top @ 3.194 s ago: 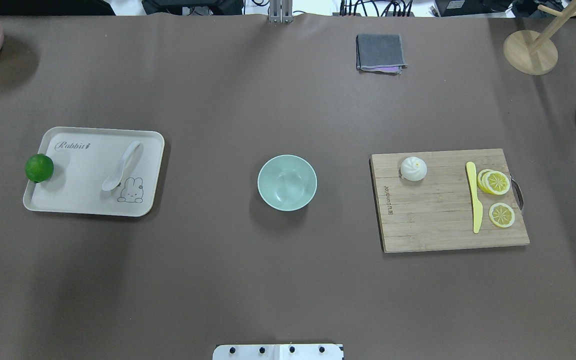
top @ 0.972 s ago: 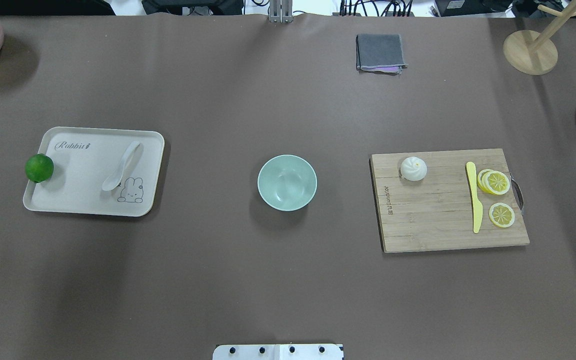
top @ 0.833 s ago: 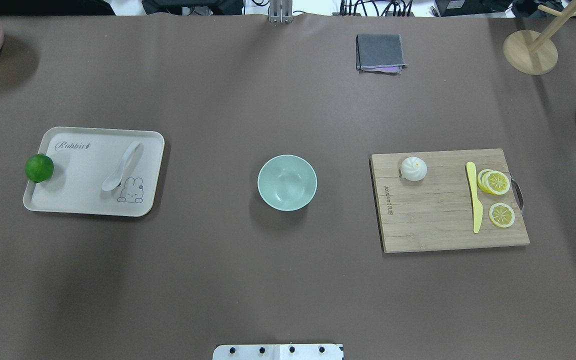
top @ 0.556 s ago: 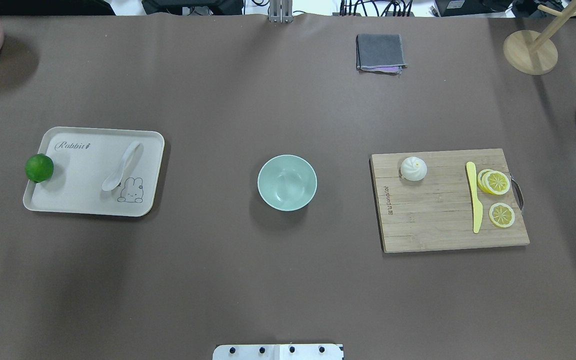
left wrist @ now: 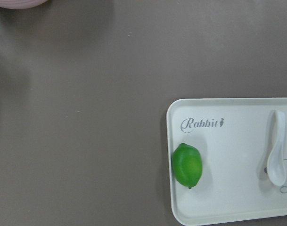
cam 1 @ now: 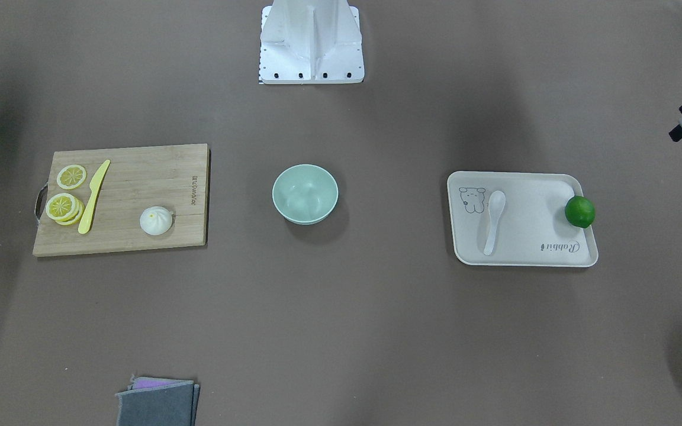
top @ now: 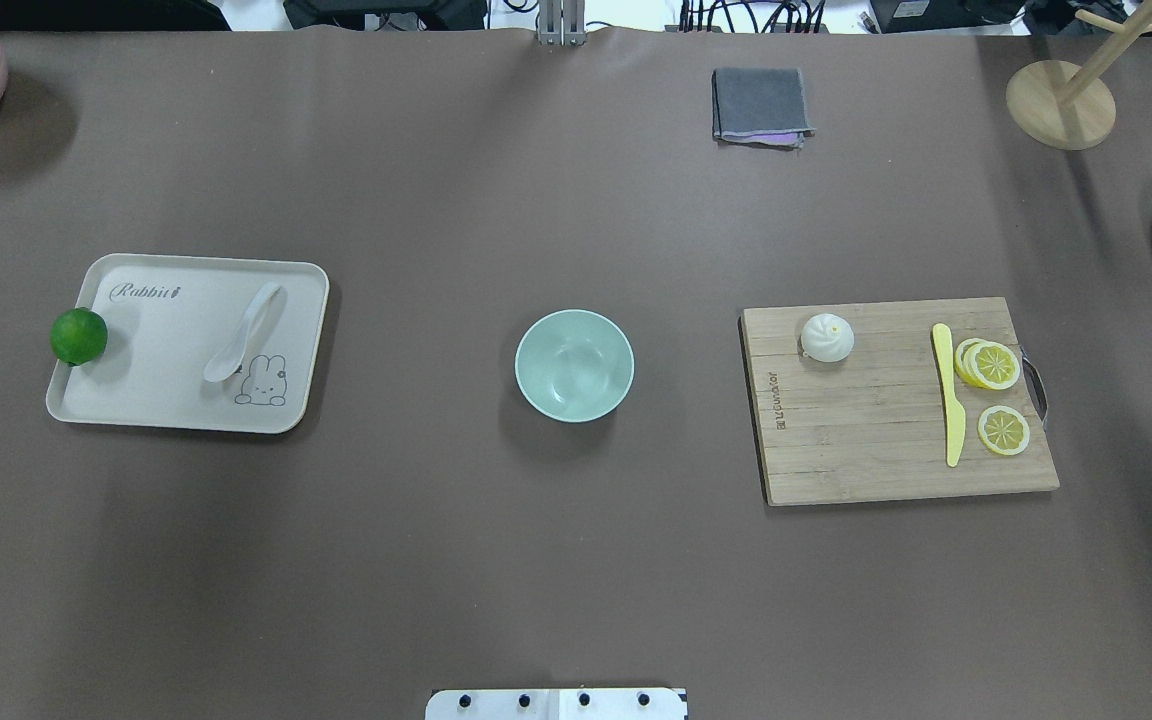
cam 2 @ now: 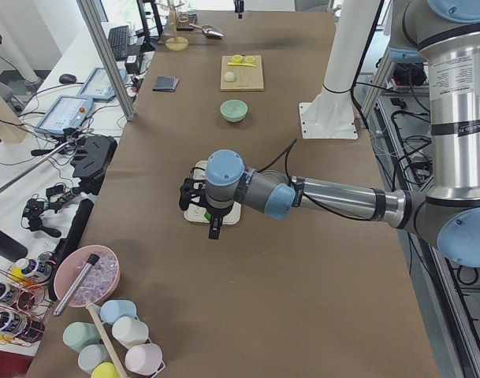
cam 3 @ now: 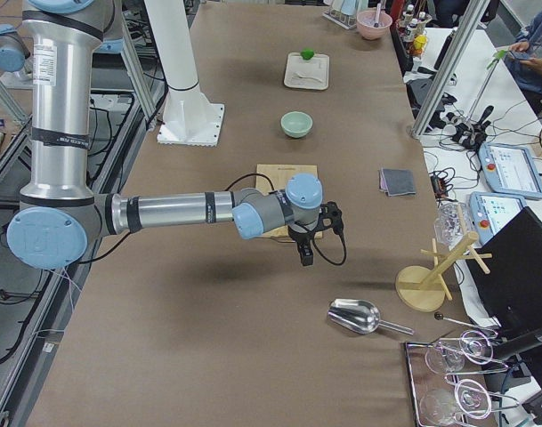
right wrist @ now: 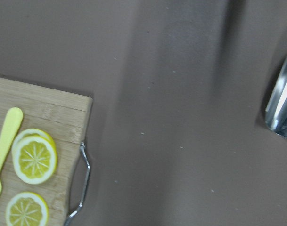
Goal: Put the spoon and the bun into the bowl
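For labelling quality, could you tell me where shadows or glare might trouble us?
Overhead view: the bowl throws a dark shadow towards the robot, and soft broad shadows dim the table. Right wrist view: the metal scoop shows bright glare.

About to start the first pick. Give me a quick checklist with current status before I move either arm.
1. Bowl upright and empty: ok.
2. Spoon lying loose on the tray, nothing on it: ok.
3. Bun sitting free on the cutting board, apart from the knife: ok.
4. Lime well away from the spoon: ok.
5. Left claw open: cannot tell.
6. Right claw open: cannot tell.
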Robot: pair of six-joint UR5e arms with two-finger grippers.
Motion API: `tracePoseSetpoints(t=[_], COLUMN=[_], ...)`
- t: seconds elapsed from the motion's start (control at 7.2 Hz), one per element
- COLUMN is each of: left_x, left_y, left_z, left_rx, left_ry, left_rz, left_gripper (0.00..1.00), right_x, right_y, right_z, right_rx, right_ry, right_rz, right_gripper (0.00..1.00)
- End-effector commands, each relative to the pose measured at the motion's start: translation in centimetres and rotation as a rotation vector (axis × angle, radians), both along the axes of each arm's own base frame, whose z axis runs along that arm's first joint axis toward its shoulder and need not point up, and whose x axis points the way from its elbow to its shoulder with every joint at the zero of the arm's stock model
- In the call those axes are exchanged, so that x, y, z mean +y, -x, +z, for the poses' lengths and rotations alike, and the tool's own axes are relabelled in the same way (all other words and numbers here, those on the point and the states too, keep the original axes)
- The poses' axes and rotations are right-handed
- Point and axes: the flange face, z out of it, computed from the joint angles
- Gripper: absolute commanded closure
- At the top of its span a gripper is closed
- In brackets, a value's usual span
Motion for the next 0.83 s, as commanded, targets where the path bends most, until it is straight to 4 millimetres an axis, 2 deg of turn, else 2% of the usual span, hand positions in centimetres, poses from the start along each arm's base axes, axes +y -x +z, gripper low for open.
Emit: tracePoseSetpoints(t=[0.0,0.14,0.28,0.42,0.56,0.69], left_x=[-1.8,-2.4,-3.5,-4.6,-6.9,-7.6], left_y=[-4.1,-9.3,-13.4,-17.2,-20.1,-23.2], left_z=[-2.8,-4.6,-6.9,-7.8,-8.8,-9.2], left_rx=[0.017,0.008,-0.026,-0.032,-0.038,-0.063], left_ry=[-0.032,-0.072,-0.138,-0.155,-0.141,-0.146], left_rz=[0.012,0.089,0.112,0.148,0.172,0.195], left_gripper=[0.07,0.1,0.13,0.17,0.19,0.2], right_x=[0.6,0.8,0.4,0.6,1.4,2.0], right_y=[7.7,10.7,13.4,16.2,19.6,21.8], right_z=[-6.0,-9.1,-12.1,-14.2,-16.0,-16.7], right_rx=[-0.084,-0.099,-0.129,-0.14,-0.132,-0.128], right_ry=[0.013,0.018,0.011,0.004,-0.018,-0.021], right_rz=[0.039,0.057,0.052,0.048,0.055,0.039], right_gripper=[0.02,0.05,0.06,0.06,0.06,0.07])
